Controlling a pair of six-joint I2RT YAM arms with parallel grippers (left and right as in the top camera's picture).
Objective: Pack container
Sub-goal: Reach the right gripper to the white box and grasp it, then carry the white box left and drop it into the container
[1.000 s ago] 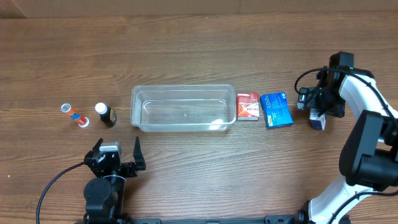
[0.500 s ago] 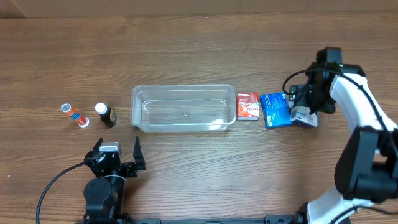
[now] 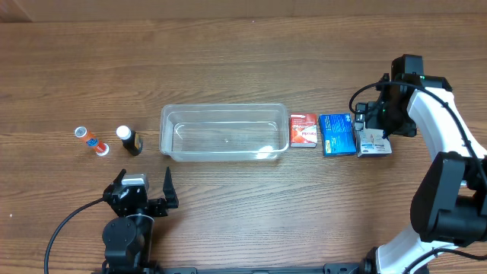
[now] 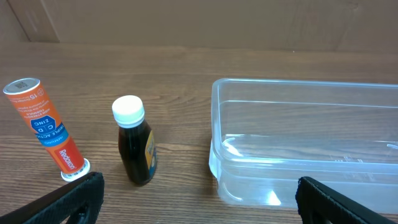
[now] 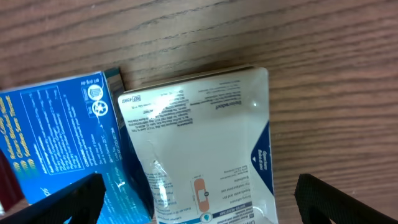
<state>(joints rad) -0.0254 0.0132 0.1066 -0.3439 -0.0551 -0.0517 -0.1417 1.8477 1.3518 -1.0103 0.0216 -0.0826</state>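
1. Wooden table (image 3: 228,53): carries all the items.
2. Container (image 3: 224,107): clear tub at the table's centre, long side running left to right, nothing inside it.
3. Right arm (image 3: 441,114): reaches in from the right edge. The right gripper (image 5: 200,198) sits above the white packet. Its fingers are spread wider than the packet and do not touch it.
4. Left gripper (image 3: 144,186): positioned at the near edge, left of centre, near of the container's left end. Its fingers are spread with nothing between them.
5. Blue box (image 3: 338,134): lies flat, right of the container, with the red box between them.
6. White packet (image 5: 199,124): lies flat, printed face up, against the right side of the blue box.
7. Red box (image 3: 303,130): lies just beside the container's right end wall, left of the blue box.
8. Dark bottle (image 4: 135,149): stands upright with a white cap, just left of the container.
9. Orange tube (image 4: 46,124): leftmost item, left of the bottle, standing upright on its end.
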